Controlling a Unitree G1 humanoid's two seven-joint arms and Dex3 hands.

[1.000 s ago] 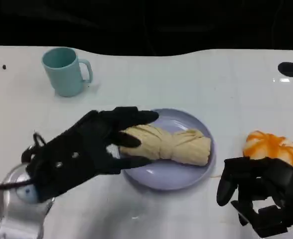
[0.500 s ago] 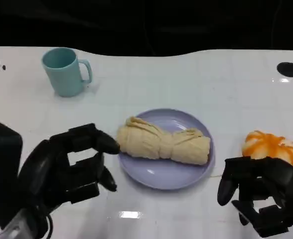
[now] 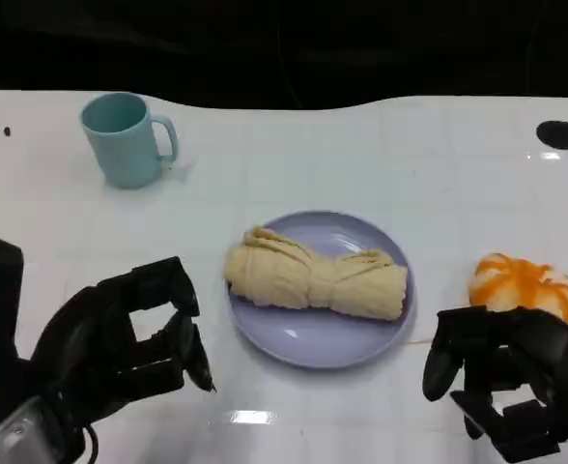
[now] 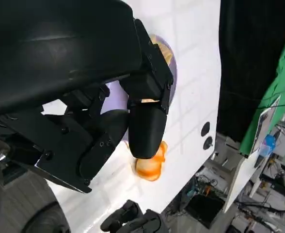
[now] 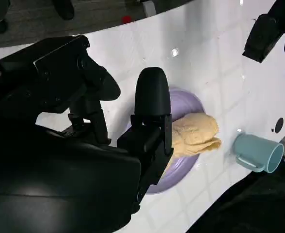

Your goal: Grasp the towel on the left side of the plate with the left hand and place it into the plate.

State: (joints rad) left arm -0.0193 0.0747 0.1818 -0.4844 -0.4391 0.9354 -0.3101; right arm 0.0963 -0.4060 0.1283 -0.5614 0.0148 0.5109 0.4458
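Seen from the head camera, a rolled beige towel (image 3: 315, 277) lies across a round lavender plate (image 3: 303, 338) near the middle of a white table (image 3: 361, 155). The robot's left hand (image 3: 129, 338) sits at the lower left, just beside the plate but apart from it, its black fingers curled inward around nothing. The right hand (image 3: 501, 372) is at the lower right — its fingers are likewise curled in and hold nothing. Just beyond the right hand rests an orange-and-white object (image 3: 524, 283), and a teal mug (image 3: 125, 137) stands well apart at the far left. The left wrist camera looks past its own fingers (image 4: 145, 126) at that orange object (image 4: 150, 165) and a sliver of the plate. The right wrist camera adds a different angle — the towel (image 5: 196, 133) on the plate (image 5: 181, 170) with the mug (image 5: 256, 151) beyond it.
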